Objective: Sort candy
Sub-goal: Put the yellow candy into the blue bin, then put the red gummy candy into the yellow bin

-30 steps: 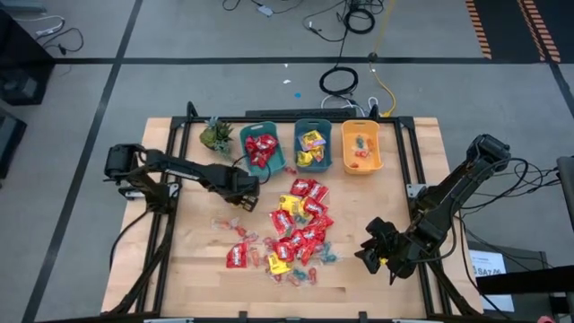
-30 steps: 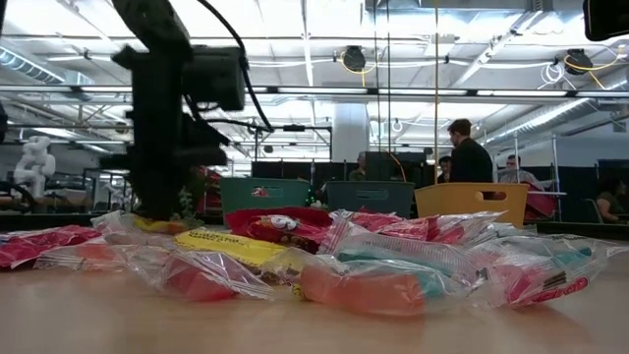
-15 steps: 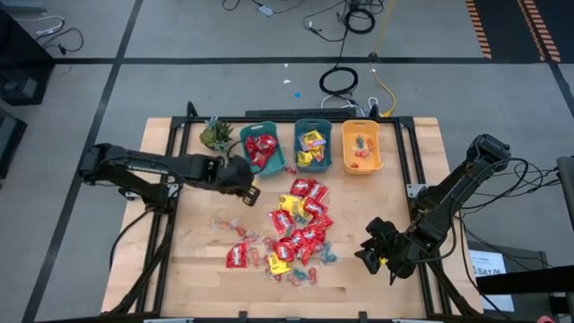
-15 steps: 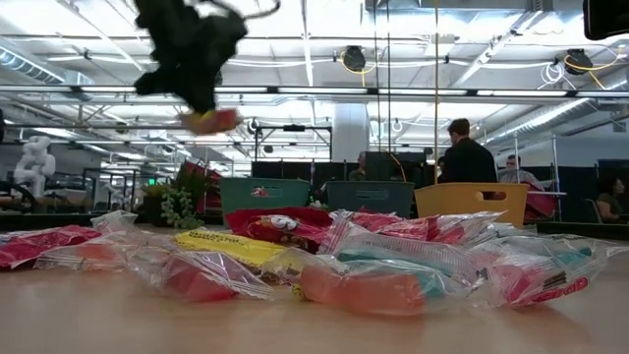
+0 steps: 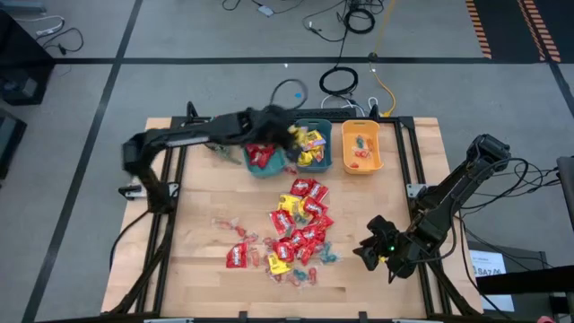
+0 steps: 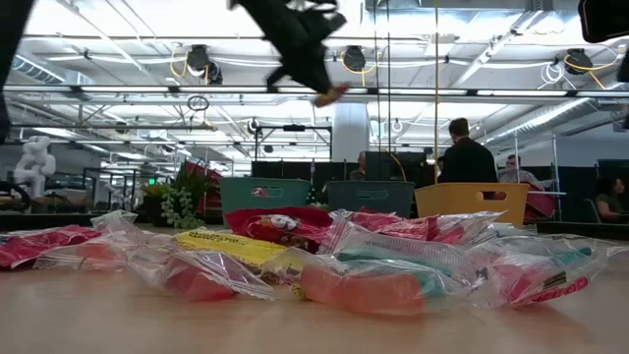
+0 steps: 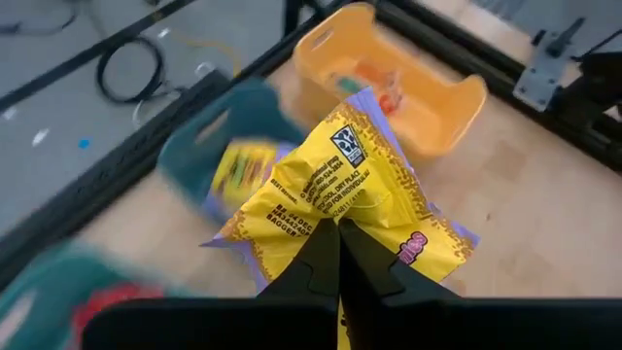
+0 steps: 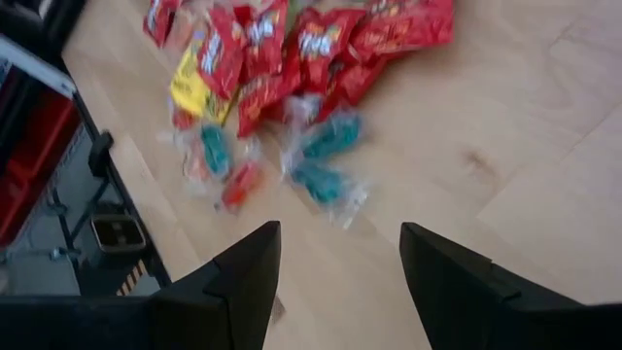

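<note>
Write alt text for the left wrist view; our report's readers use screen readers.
The left gripper, shut on a yellow candy packet, holds it above a teal bin of yellow packets. An orange bin sits beyond on the wooden table.

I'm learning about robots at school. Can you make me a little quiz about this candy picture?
1. True or false: the left gripper is shut on a yellow packet.
2. Which bin holds red packets: A) left teal bin, B) middle teal bin, C) orange bin?
3. Fill in: the right gripper waits, open, beside the ____ of candy on the table.

Key: 1 true; 2 A; 3 pile.
</note>
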You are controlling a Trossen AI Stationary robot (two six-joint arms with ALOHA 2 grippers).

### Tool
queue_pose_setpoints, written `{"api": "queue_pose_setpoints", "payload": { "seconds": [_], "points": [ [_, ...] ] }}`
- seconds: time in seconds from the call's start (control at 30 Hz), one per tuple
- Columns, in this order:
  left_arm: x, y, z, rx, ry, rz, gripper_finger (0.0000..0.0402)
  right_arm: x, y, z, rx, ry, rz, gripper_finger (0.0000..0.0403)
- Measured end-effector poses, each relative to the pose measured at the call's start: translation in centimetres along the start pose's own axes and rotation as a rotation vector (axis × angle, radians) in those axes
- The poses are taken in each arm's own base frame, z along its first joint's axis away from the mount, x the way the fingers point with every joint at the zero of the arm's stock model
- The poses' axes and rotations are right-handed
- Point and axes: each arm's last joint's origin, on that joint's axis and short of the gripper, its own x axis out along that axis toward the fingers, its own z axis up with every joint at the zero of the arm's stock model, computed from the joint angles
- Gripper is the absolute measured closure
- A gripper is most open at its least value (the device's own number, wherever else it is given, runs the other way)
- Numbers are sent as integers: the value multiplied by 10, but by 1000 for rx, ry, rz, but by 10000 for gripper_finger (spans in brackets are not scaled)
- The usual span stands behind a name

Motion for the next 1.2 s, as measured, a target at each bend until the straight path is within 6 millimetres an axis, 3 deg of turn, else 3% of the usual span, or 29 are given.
{"api": "queue_pose_setpoints", "payload": {
  "seconds": [0.23, 0.43, 0.7, 0.97, 1.2],
  "points": [
    [69, 11, 37, 78, 19, -10, 400, 1, 0, 3, 17, -33, -1, 200],
    [108, 23, 36, 65, 78, -15, 362, 1, 0, 3, 41, -32, -1, 200],
    [122, 41, 33, 39, 114, -44, 300, 1, 0, 3, 100, -32, -1, 200],
    [121, 44, 35, 37, 108, -40, 295, 1, 0, 3, 98, -32, -1, 200],
    [121, 35, 33, 45, 111, -52, 295, 1, 0, 3, 97, -32, -1, 200]
  ]
}}
